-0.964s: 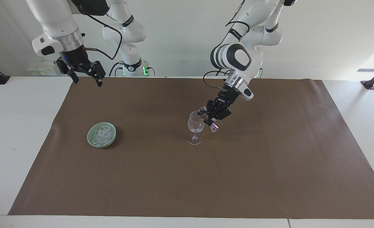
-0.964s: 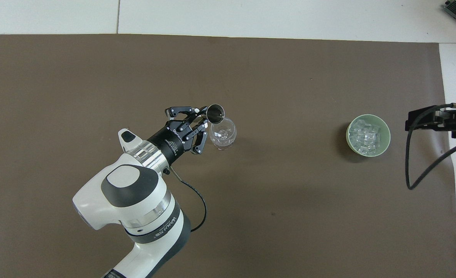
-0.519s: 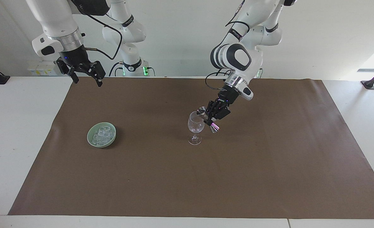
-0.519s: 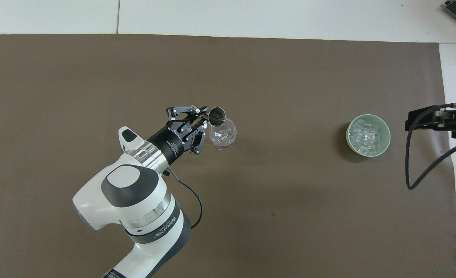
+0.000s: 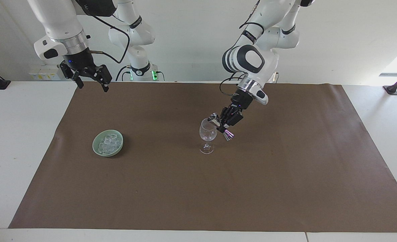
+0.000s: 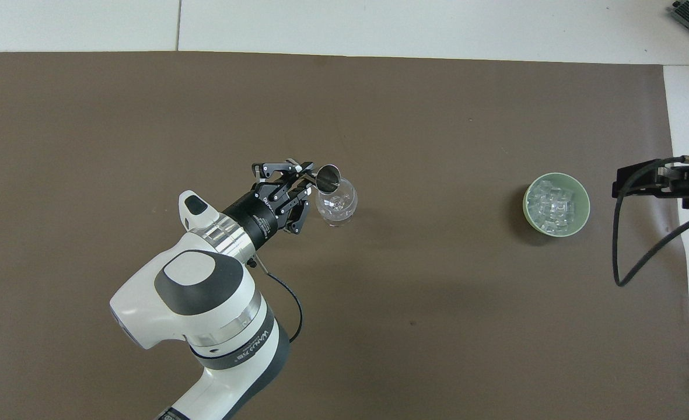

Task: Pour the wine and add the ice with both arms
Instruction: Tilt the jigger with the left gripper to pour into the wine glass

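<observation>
Over the wine glass (image 5: 207, 133), mid-counter: the left gripper (image 5: 224, 125) tips a small metal jigger (image 5: 220, 127) at the rim.

On the brown mat (image 5: 285, 174) the glass stands upright, with the jigger's upper cup leaning over its mouth and the left fingers closed tight on the jigger's waist; the right gripper (image 5: 90, 78) waits in the air near its own base, fingers spread wide and holding nothing; the ice (image 5: 108, 142) lies heaped in a green bowl (image 5: 98, 151) toward the right arm's end of the counter, well apart from the glass; whether any liquid is running I cannot tell. The risk, as I judge it: the jigger sits so close to the rim that further tilt could knock the light, narrow-footed glass over; a mouth drifting past the rim would spill onto the mat.
</observation>
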Robot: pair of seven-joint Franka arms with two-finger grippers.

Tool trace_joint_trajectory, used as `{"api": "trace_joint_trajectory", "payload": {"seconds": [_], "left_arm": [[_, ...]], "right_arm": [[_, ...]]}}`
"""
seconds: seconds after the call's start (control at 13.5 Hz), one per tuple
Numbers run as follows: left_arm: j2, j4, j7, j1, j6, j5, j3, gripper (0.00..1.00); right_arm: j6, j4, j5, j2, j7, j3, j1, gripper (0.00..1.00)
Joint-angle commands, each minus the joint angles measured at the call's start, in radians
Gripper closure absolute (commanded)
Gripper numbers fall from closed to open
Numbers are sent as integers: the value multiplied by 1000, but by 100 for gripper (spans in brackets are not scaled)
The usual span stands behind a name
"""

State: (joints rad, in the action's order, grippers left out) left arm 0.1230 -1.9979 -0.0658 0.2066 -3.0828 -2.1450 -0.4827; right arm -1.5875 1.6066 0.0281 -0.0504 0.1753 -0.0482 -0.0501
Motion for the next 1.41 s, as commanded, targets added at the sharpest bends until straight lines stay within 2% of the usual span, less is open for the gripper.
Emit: {"api": "trace_joint_trajectory", "payload": {"seconds": [0.0,0.3,1.33], "left_arm": [[26,34,18,33,-45,46,12,100],[30,37,40,36,-60,92,12,100],[30,36,262,25,-74,99,12,100]], "right_arm": [[6,19,4,-19,-26,-4,-2,0],[6,19,4,-19,-26,-4,-2,0],[6,19,4,-19,-26,-4,-2,0]]}}
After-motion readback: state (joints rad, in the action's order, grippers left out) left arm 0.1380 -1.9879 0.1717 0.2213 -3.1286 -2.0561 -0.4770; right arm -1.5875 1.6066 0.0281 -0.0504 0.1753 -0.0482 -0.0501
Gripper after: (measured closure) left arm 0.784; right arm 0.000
